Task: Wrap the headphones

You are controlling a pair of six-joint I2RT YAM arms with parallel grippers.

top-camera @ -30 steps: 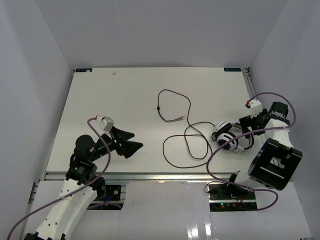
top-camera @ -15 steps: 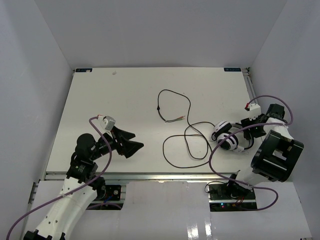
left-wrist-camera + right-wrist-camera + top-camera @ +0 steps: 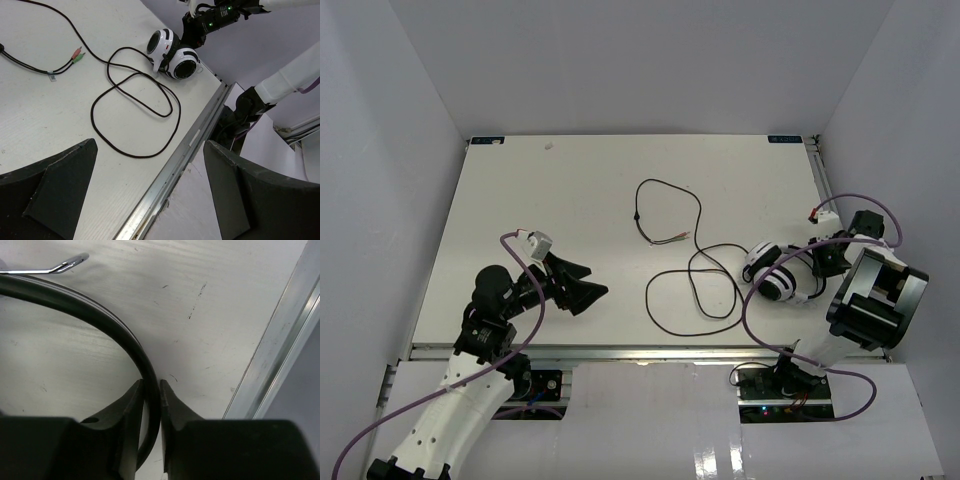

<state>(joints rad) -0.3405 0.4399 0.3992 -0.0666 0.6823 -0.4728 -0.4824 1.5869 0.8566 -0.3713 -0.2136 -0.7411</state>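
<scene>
— Two grippers: how do they stand?
— The right gripper is pinched tight on the dark headband of the headphones. The left gripper gapes wide, holding nothing, above the table at its near left.
— And where are the headphones?
— On the table by its right edge, earcups side by side. Their thin black cable lies in loose loops toward the middle.

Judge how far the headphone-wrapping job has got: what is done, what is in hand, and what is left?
Done: the right gripper is shut on the headband of the headphones, near the right edge of the table. In hand: only that grip. Left: all the wrapping. The cable lies in loose loops across the table, its plugs lying free, and the left gripper is open, touching nothing.
</scene>
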